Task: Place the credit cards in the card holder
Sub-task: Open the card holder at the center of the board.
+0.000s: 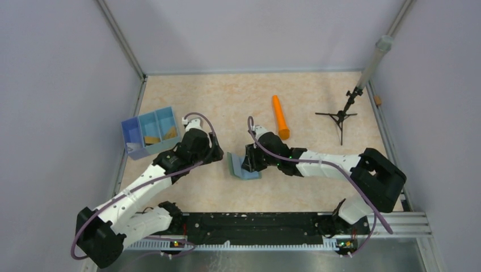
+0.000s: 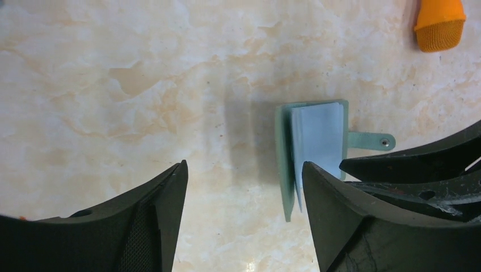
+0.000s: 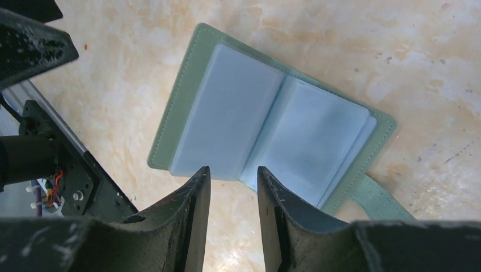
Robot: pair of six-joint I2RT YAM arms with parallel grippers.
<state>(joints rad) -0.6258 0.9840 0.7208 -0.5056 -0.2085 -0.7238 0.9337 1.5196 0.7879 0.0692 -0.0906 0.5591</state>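
We see the wallet (image 3: 227, 113) lying open on the table (image 3: 431, 51), right gripper (image 3: 230, 171) over its edge, jaws slightly apart, left gripper (image 2: 245, 165) beside it, spread wide, empty

My left arm (image 1: 142, 187) and right arm (image 1: 329, 165) wear white shells over black joints, a purple cable (image 1: 317, 162) looping along each. Left end effector (image 2: 244, 170) and right end effector (image 3: 233, 173) have black wedge fingers (image 3: 278, 215).

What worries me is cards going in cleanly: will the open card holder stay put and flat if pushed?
The card holder looks thin and light, so it likely slides on the smooth tabletop. Its pale sleeves stand fanned up instead of lying flat, so they would probably flex when pushed.
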